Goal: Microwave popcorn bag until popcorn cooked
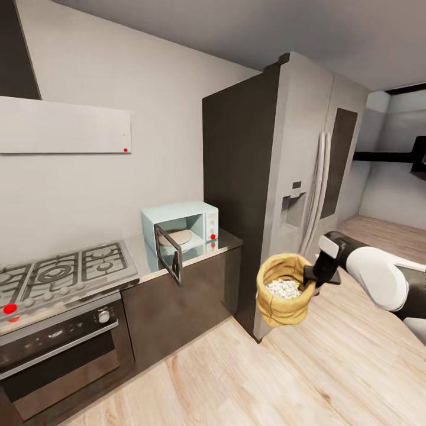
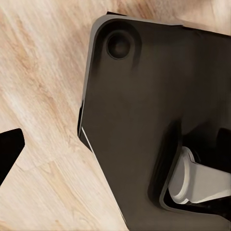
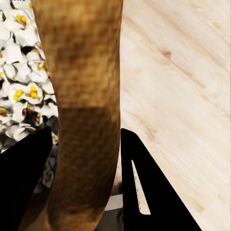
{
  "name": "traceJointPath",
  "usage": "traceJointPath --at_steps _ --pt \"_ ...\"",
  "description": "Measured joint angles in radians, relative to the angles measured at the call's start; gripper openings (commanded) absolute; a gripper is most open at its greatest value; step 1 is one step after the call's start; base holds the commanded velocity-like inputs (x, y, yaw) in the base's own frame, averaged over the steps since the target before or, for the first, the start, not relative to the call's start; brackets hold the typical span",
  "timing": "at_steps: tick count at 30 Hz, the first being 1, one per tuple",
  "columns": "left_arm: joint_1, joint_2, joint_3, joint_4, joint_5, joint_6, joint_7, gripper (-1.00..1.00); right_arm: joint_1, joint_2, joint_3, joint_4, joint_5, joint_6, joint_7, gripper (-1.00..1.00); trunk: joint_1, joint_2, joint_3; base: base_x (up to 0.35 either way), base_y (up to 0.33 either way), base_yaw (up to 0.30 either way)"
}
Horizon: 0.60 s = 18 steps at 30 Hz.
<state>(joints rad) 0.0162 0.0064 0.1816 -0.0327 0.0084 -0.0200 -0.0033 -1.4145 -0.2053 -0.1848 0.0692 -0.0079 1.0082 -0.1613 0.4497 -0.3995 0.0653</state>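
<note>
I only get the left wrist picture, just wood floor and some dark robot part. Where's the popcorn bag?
Observer: The right tool holds the popcorn bag by its rim, up over the floor in front of the fridge.
Operator: Is the popcorn popped?
Observer: Yes. The popcorn in the bag is white and fluffy with yellow middles.
Operator: Is the microwave shut?
Observer: No. The microwave sits on the countertop with its door swung open, and there's a plate inside.
</note>
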Motion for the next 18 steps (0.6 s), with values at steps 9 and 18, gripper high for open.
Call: traceJointPath --at_steps 9,18 --pt "0.0 0.0 0.0 0.0 0.0 0.0 0.001 1.0 0.051 0.013 -0.001 0.002 0.0 -0.05 0.005 -1.0 0.0 0.0 0.0 0.0 0.0 0.0" --pt "0.0 0.0 0.0 0.0 0.0 0.0 0.0 1.0 0.082 0.02 -0.136 0.004 -0.007 -0.111 -0.182 -1.0 0.0 0.0 0.0 0.0 0.0 0.0"
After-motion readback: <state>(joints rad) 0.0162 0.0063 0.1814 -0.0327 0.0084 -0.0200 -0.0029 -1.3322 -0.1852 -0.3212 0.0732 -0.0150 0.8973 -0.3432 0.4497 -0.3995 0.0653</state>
